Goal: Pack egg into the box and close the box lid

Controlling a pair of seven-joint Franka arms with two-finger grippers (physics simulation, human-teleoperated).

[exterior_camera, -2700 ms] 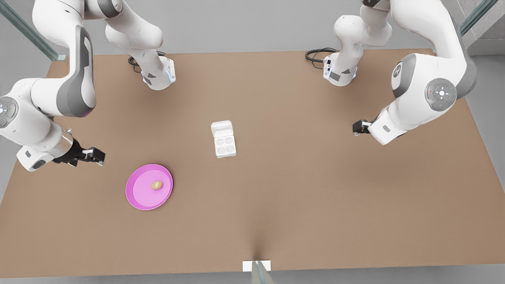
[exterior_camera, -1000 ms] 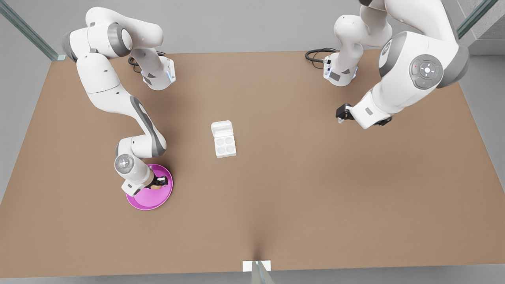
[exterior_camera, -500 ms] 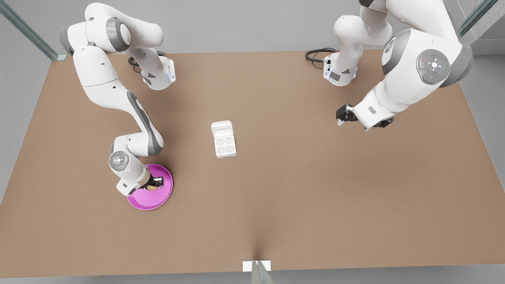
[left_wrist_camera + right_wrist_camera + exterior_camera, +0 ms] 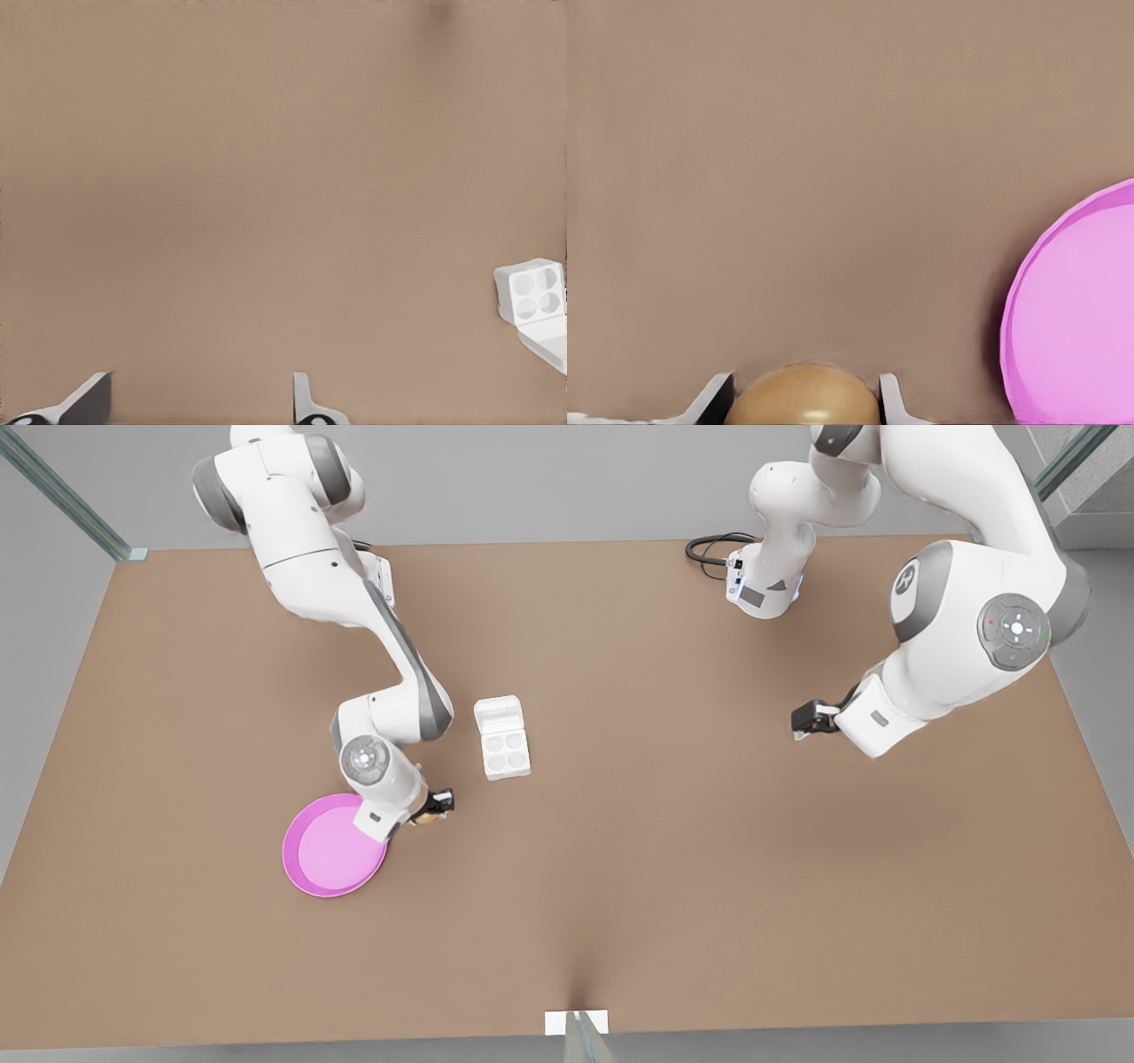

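My right gripper [image 4: 436, 806] is shut on the tan-brown egg [image 4: 426, 816] and holds it above the table, just off the pink plate on the side toward the box. In the right wrist view the egg [image 4: 804, 398] sits between the two fingers [image 4: 716, 396]. The white box [image 4: 506, 755] lies open at the table's middle, its four cups bare. The box lid [image 4: 498, 714] is folded back flat on the far side. My left gripper [image 4: 802, 722] waits open on the front view's right, far from the box [image 4: 530, 292].
The round pink plate [image 4: 330, 861] lies bare at the front view's left, and its rim [image 4: 1014, 310] is close beside the held egg. Both arm bases stand at the far table edge, with a black cable [image 4: 713, 545] there.
My right gripper has lifted the egg off the pink plate and carried it toward the front view's right, nearer the box. The left arm has shifted a little right and nearer.
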